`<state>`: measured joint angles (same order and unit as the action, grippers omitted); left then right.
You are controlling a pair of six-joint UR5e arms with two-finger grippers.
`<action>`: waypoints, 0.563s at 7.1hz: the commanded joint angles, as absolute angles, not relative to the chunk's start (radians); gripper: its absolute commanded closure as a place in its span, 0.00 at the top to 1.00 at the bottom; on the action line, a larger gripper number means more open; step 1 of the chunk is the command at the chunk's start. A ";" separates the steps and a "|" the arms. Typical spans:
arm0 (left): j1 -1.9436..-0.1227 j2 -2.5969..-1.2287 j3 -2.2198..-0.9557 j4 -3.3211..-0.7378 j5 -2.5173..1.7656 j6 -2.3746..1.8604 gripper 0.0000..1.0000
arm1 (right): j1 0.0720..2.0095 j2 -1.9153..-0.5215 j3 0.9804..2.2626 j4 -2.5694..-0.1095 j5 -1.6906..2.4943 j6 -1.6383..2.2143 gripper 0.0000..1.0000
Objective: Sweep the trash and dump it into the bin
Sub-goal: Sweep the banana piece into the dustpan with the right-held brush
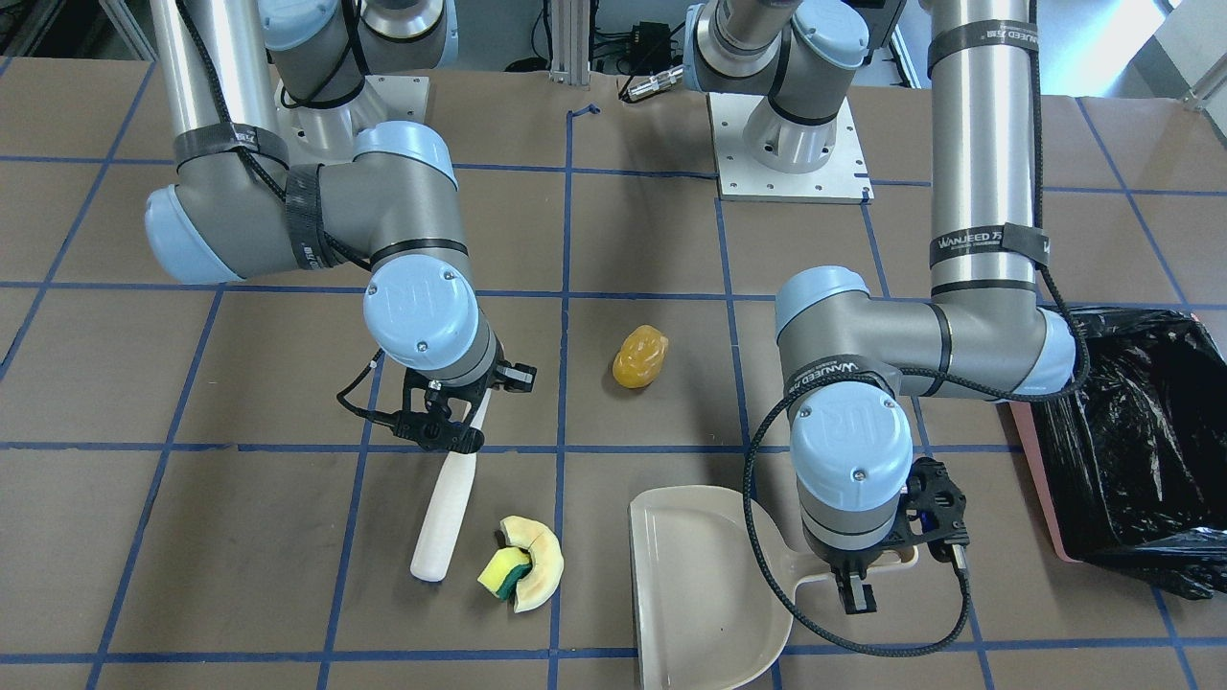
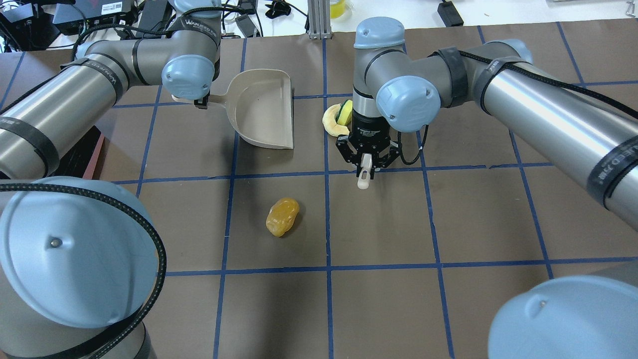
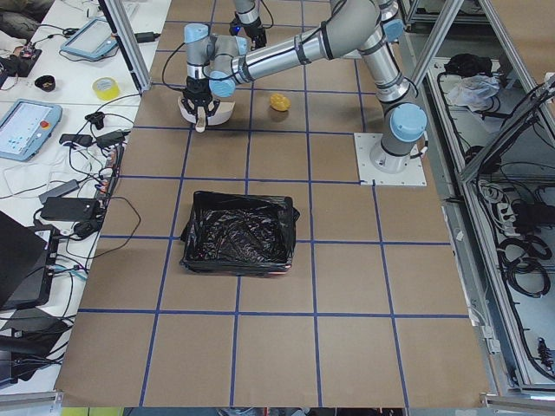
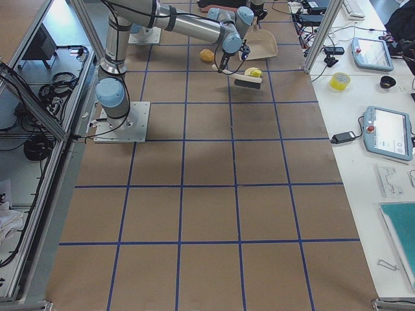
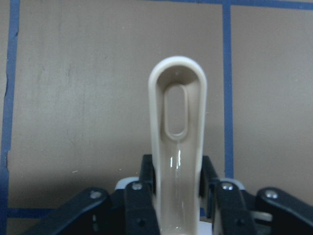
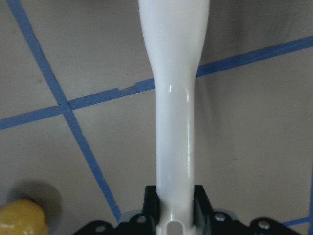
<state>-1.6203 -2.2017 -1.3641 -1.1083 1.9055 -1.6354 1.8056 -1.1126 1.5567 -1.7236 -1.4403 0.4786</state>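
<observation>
Overhead exterior: left pincer around dustpan handle.

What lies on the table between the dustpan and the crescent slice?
Only bare table, as the front-facing view shows. A blue tape line runs right beside the crescent slice, and the dustpan stands apart.

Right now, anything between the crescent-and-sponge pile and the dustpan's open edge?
Nothing visible. Only bare table and a blue tape line lie between the crescent slice, the sponge block and the open edge of the dustpan. The white tool in the right gripper sits on the pile's far side; the amber piece lies off that path.
</observation>
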 commanded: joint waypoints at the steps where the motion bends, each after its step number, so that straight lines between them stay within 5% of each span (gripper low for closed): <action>1: -1.638 -2.214 -1.330 -1.202 1.902 -1.608 0.00 | 1.824 -1.037 1.494 -1.741 -1.361 0.488 0.18; 4: -1.643 -2.250 -1.278 -1.223 1.901 -1.578 0.00 | 1.897 -0.954 1.393 -1.799 -1.243 0.468 0.18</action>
